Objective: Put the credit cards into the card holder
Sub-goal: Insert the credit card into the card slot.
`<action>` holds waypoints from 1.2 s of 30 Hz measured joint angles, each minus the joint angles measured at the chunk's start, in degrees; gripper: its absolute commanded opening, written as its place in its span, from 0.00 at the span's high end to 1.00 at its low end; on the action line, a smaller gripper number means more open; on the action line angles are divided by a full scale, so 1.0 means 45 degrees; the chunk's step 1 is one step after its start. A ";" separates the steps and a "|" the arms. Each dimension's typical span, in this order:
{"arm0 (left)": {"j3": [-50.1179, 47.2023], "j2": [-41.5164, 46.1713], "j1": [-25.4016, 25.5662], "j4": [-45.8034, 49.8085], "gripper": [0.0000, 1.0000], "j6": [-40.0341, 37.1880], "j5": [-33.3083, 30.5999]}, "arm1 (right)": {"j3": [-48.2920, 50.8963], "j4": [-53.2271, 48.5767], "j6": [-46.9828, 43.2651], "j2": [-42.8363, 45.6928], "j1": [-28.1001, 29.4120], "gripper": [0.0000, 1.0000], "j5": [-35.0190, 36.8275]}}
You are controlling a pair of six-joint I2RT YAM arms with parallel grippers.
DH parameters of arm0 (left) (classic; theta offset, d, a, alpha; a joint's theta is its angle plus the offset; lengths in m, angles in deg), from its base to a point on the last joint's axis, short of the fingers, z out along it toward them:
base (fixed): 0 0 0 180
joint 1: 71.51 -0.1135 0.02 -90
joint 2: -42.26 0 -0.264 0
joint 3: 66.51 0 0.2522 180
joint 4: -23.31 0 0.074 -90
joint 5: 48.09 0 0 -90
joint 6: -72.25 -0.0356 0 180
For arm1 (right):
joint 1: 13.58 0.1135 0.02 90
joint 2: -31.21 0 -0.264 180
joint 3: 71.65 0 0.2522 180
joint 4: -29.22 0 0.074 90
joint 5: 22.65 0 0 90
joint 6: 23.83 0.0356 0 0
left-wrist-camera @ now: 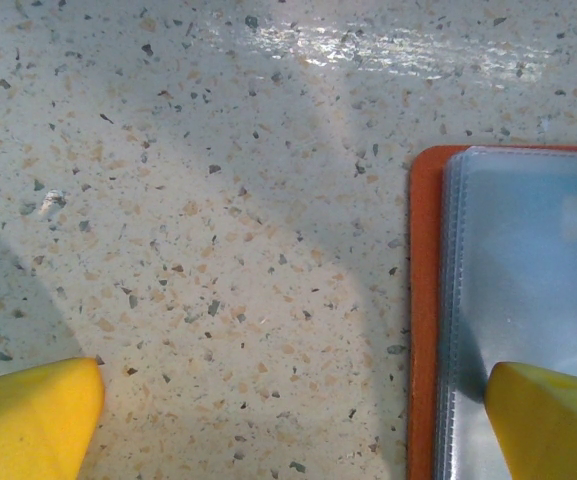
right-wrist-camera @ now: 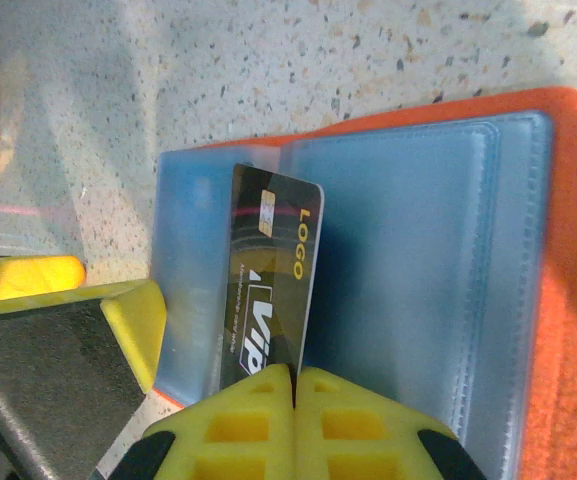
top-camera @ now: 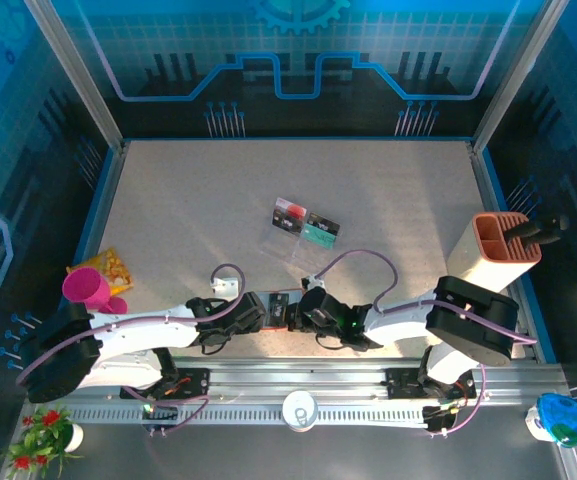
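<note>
The right gripper [right-wrist-camera: 295, 385] is clenched on a black card [right-wrist-camera: 273, 275], which juts straight ahead of the jaws over the open card holder [right-wrist-camera: 418, 250], across a grey-blue pocket. The left gripper [left-wrist-camera: 296, 385] stands released, with bare table [left-wrist-camera: 218, 250] between its jaws and the card holder's edge beneath one finger [left-wrist-camera: 553, 420].

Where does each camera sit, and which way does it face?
Top external: above and behind the robot, facing down on the table; left arm and right arm show.
Left wrist: on the left arm, facing down at table and card holder edge; the left gripper, open, shows.
Right wrist: on the right arm, facing the open card holder; right gripper, shut on a black card, shows.
Shared: both wrist views see the card holder.
</note>
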 measured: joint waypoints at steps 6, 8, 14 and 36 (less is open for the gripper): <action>0.0000 0.0000 0.0000 0.0000 0.01 0.0000 0.0000 | -0.0340 -0.0044 0.0005 -0.0476 -0.0272 1.00 -0.0646; 0.0000 0.0000 0.0000 0.0000 0.01 0.0000 0.0000 | -0.0423 -0.0034 0.0000 -0.0588 -0.0364 1.00 -0.0850; 0.0000 0.0005 0.0000 0.0000 0.01 -0.0005 0.0000 | -0.0976 -0.0282 -0.0282 -0.0957 -0.0612 1.00 -0.1632; 0.0000 0.2273 -0.1778 0.1525 0.01 -0.0481 0.0151 | -0.3847 -0.6810 -0.5527 0.0816 -0.1855 0.88 -0.3031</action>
